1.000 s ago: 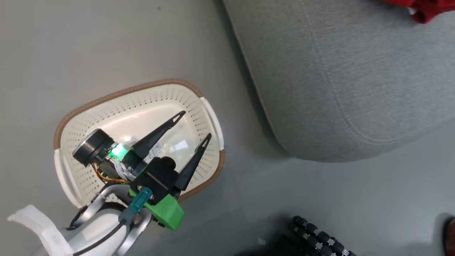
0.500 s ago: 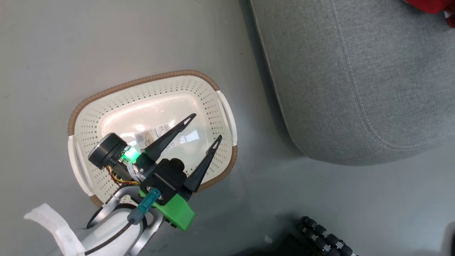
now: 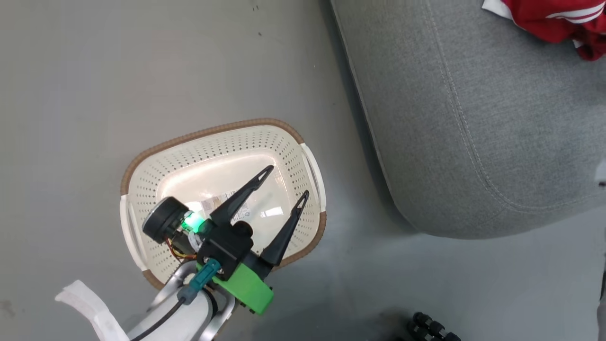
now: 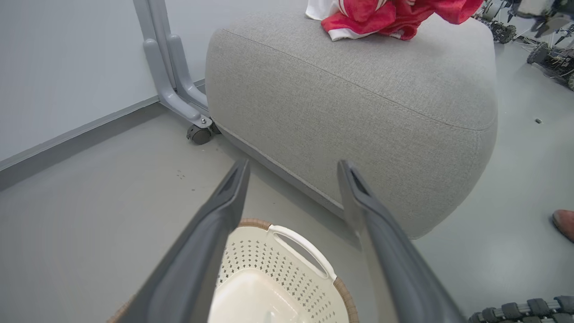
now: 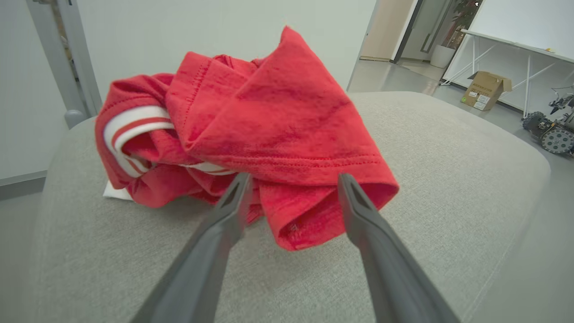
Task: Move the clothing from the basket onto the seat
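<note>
Basket [image 3: 208, 131] of cream-white holey plastic sits empty on the left; the left gripper [image 3: 288, 181] hangs over it, fingers wide apart, holding nothing. On the right, the big grey cloth seat [image 3: 473, 118] carries the crumpled red-and-white clothing [image 3: 554, 14]. The right gripper [image 5: 293, 177] is nearest it, spread wide, cloth just past its tips, not pinched.

**Site entry: robotics lab room**

From my remote station I log this as a lab, not a home. Items seen:
- bare grey floor [image 3: 94, 71]
- plain pale wall [image 4: 67, 67] with grey skirting [image 4: 67, 143]
- metal frame [image 4: 175, 92] on a castor [image 4: 197, 133]
- small wheeled machines [image 5: 549, 134] with loose cables
- cardboard box [image 5: 486, 89]
- white trestle-leg worktop [image 5: 515, 42]
- potted plant [image 5: 455, 15] beside a doorway [image 5: 385, 31]
</note>
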`<state>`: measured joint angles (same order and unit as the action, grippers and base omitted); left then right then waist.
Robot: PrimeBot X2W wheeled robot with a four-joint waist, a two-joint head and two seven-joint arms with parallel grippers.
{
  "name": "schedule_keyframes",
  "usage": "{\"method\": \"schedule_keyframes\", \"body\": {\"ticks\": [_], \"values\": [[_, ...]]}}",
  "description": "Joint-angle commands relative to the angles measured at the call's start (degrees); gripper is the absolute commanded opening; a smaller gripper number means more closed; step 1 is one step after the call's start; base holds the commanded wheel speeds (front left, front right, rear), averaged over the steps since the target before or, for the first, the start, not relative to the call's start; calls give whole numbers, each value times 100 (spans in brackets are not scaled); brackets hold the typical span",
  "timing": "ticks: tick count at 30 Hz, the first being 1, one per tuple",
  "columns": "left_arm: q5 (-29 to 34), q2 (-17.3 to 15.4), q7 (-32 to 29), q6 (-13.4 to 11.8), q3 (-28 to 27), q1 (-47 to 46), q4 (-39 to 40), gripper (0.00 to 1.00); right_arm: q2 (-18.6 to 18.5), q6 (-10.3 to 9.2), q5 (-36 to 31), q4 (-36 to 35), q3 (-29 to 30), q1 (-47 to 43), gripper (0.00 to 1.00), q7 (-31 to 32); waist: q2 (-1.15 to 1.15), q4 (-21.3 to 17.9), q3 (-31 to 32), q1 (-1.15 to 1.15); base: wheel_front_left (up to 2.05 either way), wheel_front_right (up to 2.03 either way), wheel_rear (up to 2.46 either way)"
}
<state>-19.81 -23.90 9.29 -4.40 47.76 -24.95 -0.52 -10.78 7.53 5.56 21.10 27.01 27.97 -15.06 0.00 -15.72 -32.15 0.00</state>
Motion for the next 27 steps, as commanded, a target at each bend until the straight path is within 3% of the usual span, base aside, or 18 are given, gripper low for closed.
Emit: {"method": "schedule_keyframes", "body": {"ticks": [1, 4, 8, 12, 15, 16, 23, 27], "values": [[-101, 94, 137, -49, -49, 136, -99, 100, 78, -7, -68, -26, -59, -261, 100, -17, 0, 232, 515, 0, 0, 0, 0], [-287, 282, 335, -123, -119, 292, -307, 100, 244, -7, 49, -97, -343, -606, 100, -17, 0, 379, 883, 0, 0, 0, 0], [-561, 571, 538, -326, -439, 606, -518, 100, 255, -8, 592, -358, -1223, -1140, 100, -17, 0, 603, 1425, 0, 0, 0, 0], [-709, 745, 593, -483, -885, 967, -662, 100, 255, -9, 988, -723, -2082, -1605, 100, -17, 0, 835, 1927, 0, 0, 0, 0], [-522, 918, 589, -563, -1541, 1397, -550, 100, 302, -8, 1045, -970, -2685, -1962, 100, -17, 0, 1058, 2382, 0, 0, 0, 0], [-195, 1071, 583, -528, -2182, 1816, -297, 100, 246, -8, 933, -1099, -3158, -2158, 100, -17, 0, 1226, 2701, 0, 0, 0, 0], [431, 1483, 584, -269, -3431, 2765, 232, 100, 252, -8, 871, -1435, -3597, -2551, 100, -17, 0, 1478, 3203, 0, 0, 0, 0], [663, 1706, 584, 126, -3965, 3197, 481, 100, 317, -8, 789, -1581, -3621, -2755, 100, -17, 0, 1530, 3375, 0, 0, 0, 0]]}}
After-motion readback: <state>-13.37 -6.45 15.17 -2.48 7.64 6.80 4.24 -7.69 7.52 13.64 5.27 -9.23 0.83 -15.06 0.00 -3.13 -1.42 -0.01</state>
